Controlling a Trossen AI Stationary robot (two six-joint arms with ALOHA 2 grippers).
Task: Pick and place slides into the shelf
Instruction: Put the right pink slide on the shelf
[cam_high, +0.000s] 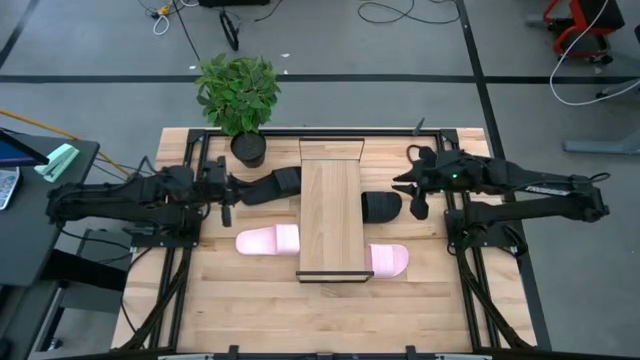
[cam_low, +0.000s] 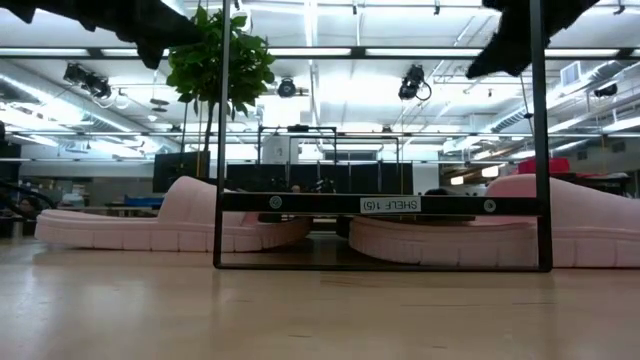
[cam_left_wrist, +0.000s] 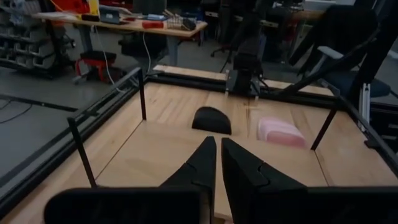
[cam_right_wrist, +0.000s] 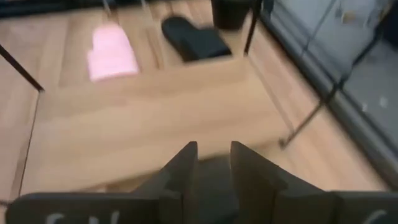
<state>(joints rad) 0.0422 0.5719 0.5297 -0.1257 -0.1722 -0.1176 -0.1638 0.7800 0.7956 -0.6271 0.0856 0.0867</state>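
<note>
Both grippers unladen, raised. Left gripper (cam_high: 222, 190) nearly clenched at nine o'clock of the long light-wood shelf (cam_high: 330, 215); right gripper (cam_high: 412, 180) slightly parted at three. Four slides half under shelf. Nearest: black open-toe slide (cam_high: 380, 207). Best lowered squarely over the strap, fingers spread first.

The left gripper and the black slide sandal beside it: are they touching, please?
No: in the high view the left gripper meets the black slide sandal's outline, but it is raised well above the sandal.
</note>
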